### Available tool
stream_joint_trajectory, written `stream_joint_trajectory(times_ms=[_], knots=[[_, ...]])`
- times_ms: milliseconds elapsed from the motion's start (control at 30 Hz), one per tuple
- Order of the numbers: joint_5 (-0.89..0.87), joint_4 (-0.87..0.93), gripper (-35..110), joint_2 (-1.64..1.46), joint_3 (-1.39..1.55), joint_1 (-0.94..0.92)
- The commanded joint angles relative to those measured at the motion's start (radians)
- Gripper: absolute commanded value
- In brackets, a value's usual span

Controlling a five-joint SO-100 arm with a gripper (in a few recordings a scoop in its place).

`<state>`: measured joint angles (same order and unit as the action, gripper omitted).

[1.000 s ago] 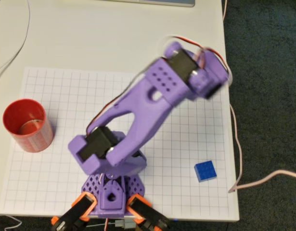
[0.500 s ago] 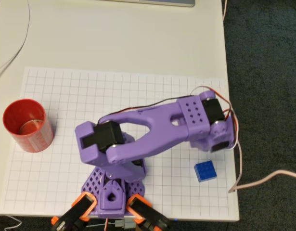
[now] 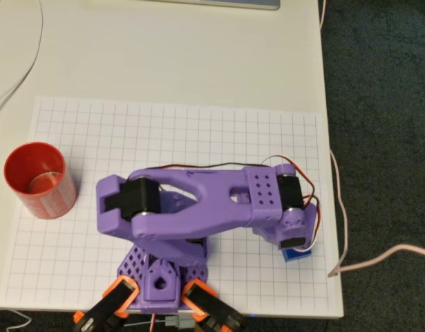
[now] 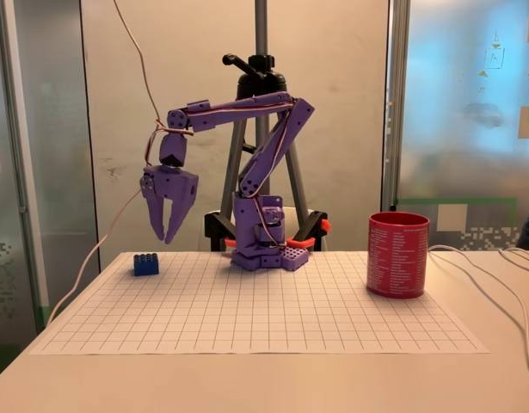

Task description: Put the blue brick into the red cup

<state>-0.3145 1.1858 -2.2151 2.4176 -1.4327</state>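
Note:
The blue brick [image 4: 145, 264] sits on the gridded mat, left of the arm's base in the fixed view. In the overhead view only a sliver of the blue brick [image 3: 296, 254] shows, under the purple wrist [image 3: 288, 221] near the mat's right edge. My gripper [image 4: 166, 241] hangs pointing down, a short way above the brick and slightly right of it, fingers closed with nothing between them. The red cup [image 4: 398, 255] stands upright at the far right; in the overhead view the red cup [image 3: 36, 178] is at the mat's left edge, empty.
The white gridded mat [image 3: 164, 131] covers part of the table. The table's left edge [image 3: 333, 207] lies close to the brick, with a pale cable [image 3: 378, 259] trailing off it. A tripod [image 4: 257, 103] stands behind the arm's base [image 4: 262, 245]. More cables [image 4: 496, 284] lie right of the cup.
The arm has swung clockwise in the overhead view, from the back right of the mat down over the blue brick, which it now mostly covers. Brick and cup have not moved.

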Motion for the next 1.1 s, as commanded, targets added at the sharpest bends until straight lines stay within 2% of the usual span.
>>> stream_joint_trajectory(times_ms=[0,100,200,400,567,1067], knots=[[0.025,0.014,0,0.014,-0.026,0.014],[0.104,-0.003,4,0.058,-0.035,0.028],[0.201,-0.014,19,0.101,-0.041,0.040],[0.284,-0.011,29,0.202,-0.101,0.046],[0.311,0.023,31,0.270,-0.207,0.057],[0.276,-0.034,33,0.520,-0.314,0.034]])
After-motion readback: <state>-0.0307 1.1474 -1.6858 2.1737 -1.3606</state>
